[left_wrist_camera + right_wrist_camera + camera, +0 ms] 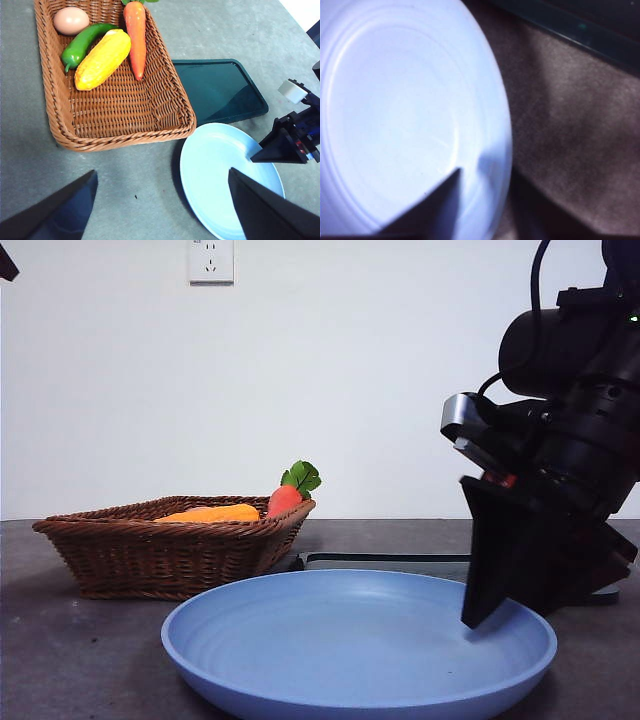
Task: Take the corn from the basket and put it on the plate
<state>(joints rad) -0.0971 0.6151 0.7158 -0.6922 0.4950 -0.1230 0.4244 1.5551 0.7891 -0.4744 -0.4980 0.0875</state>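
The corn [102, 59], a yellow ribbed cob, lies in the brown wicker basket [120, 107] between a green pepper and a carrot. From the front only the cob's top [212, 512] shows over the basket's rim [150, 550]. The light-blue plate [350, 640] sits in front, empty. My right gripper [482, 608] hangs low over the plate's right part [220, 175], holding nothing. My left gripper [162, 171] is open and high above the table, short of the basket and plate; in the front view it shows only as a dark tip in the top left corner.
A red-orange carrot [136, 37], a green pepper [82, 44] and an egg [71, 20] share the basket. A flat black tray [220, 90] lies beside the basket, behind the plate. A wall stands behind the table.
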